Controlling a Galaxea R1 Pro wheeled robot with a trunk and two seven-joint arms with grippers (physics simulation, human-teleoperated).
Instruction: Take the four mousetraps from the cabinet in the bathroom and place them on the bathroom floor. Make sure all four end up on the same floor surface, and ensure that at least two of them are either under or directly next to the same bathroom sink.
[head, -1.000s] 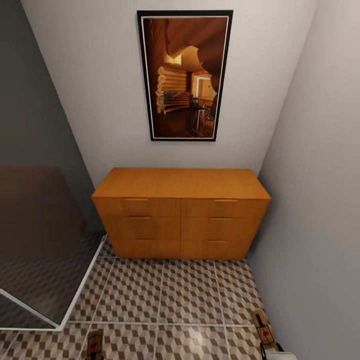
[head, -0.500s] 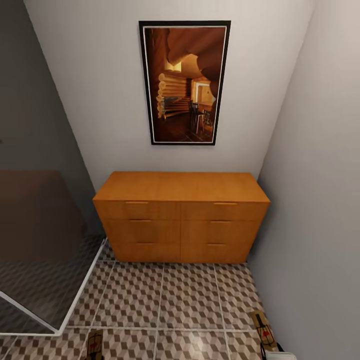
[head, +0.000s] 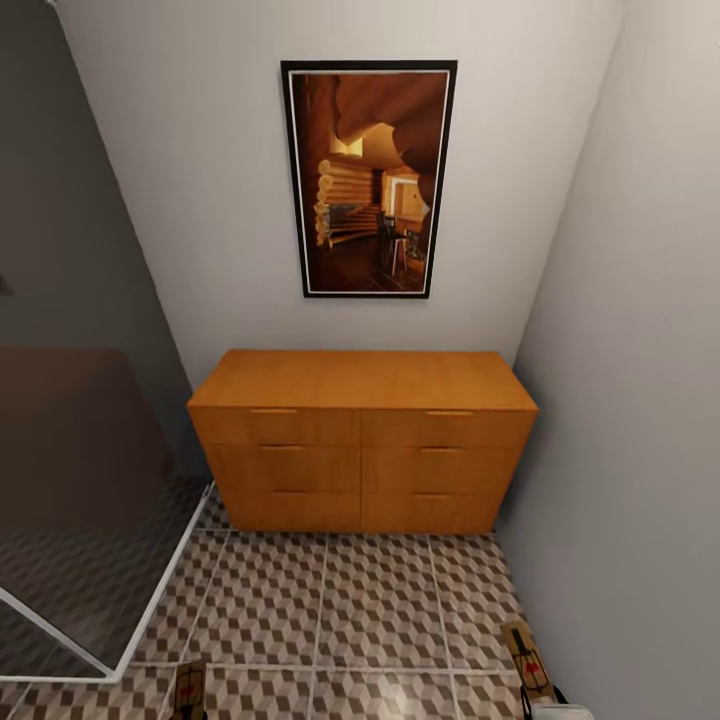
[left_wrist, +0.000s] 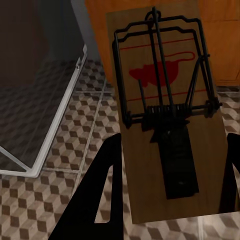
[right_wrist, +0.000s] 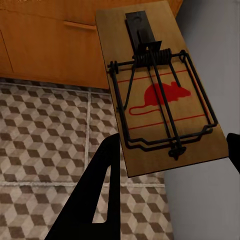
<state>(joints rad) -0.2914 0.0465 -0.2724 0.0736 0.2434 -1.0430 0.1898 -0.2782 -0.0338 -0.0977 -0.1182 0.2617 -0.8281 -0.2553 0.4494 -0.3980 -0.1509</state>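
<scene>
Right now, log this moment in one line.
left claw: holds mousetrap | right claw: holds second mousetrap | facing: wooden dresser

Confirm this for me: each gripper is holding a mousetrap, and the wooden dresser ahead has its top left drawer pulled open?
Not quite. The left gripper and the right gripper each hold a mousetrap, but the head view shows the wooden dresser with every drawer closed flush, the top left drawer included.
</scene>
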